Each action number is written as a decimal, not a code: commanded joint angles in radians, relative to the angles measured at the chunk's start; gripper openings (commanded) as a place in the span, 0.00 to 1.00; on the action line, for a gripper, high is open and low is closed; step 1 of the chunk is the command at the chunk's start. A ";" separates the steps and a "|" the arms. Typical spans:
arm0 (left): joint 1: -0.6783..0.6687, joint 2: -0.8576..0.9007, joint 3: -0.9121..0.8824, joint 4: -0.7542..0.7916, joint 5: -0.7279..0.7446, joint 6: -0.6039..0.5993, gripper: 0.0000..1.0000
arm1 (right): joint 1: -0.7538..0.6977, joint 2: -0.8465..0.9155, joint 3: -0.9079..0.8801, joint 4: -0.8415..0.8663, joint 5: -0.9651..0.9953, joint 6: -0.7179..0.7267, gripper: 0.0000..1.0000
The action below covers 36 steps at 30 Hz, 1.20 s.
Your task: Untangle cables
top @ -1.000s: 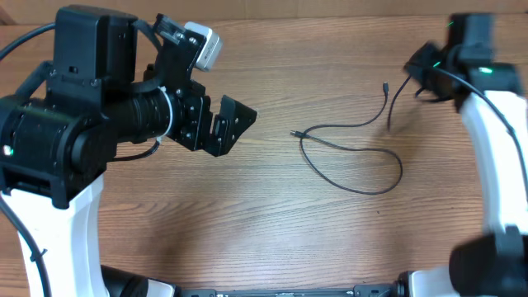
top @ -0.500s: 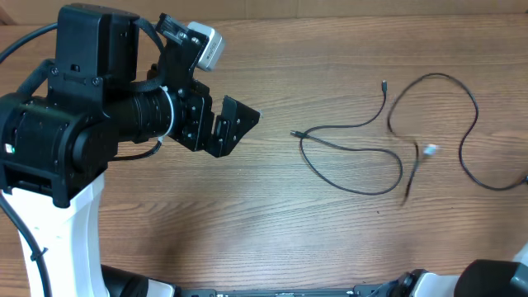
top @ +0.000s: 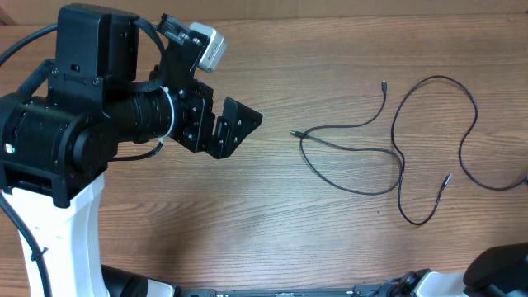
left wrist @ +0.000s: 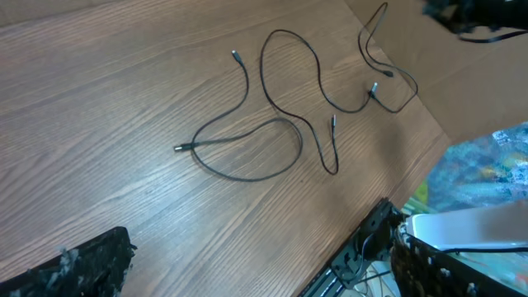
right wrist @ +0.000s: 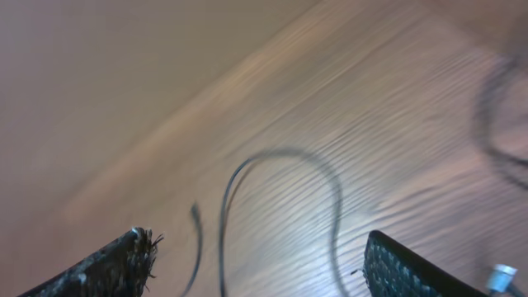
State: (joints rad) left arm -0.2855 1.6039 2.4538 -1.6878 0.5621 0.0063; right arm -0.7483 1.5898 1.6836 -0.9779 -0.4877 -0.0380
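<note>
Two thin black cables lie on the wooden table at the right. One cable (top: 353,126) runs from a plug at the top into a flat loop. The other cable (top: 473,106) arcs wide, crosses the first near the loop's right side and runs off the right edge. In the left wrist view the cables (left wrist: 247,132) lie spread mid-table. My left gripper (top: 223,124) hovers open, well left of them, holding nothing. My right gripper (right wrist: 260,264) is outside the overhead view; its fingers stand wide apart above a blurred cable (right wrist: 285,155).
The left arm's bulky body (top: 74,124) fills the left of the overhead view. The table's edge (left wrist: 388,177) falls away at the right, with a blue bag (left wrist: 487,165) and a white arm base (left wrist: 470,231) beyond.
The right gripper has opened and left the overhead view to the right. The cable it held has dropped flat, its free end settling to the right of the first loop. The left arm stays put.
</note>
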 commanded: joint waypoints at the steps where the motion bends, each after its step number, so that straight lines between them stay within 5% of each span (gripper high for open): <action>1: 0.002 -0.009 0.000 -0.001 0.023 0.005 1.00 | 0.090 0.006 -0.029 -0.065 -0.090 -0.233 0.81; 5: 0.002 -0.009 0.000 -0.001 0.047 0.009 1.00 | 0.172 0.030 -0.091 -0.135 -0.046 -0.340 0.81; 13: 0.002 -0.009 0.000 0.001 0.048 0.017 1.00 | 0.281 0.060 -0.315 -0.087 -0.008 -0.329 0.81; 30: 0.002 -0.009 0.000 -0.002 0.060 0.017 1.00 | 0.404 0.060 -0.643 0.139 0.079 -0.035 0.74; 32: 0.002 -0.009 0.000 -0.002 0.059 0.017 1.00 | 0.404 0.060 -0.643 0.135 0.079 -0.035 0.48; 36: 0.002 -0.009 0.000 -0.002 0.059 0.024 1.00 | 0.404 0.060 -0.643 0.120 0.079 -0.007 0.35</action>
State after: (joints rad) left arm -0.2855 1.6039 2.4535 -1.6878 0.6025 0.0071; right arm -0.3428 1.6562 1.0420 -0.8566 -0.4191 -0.0845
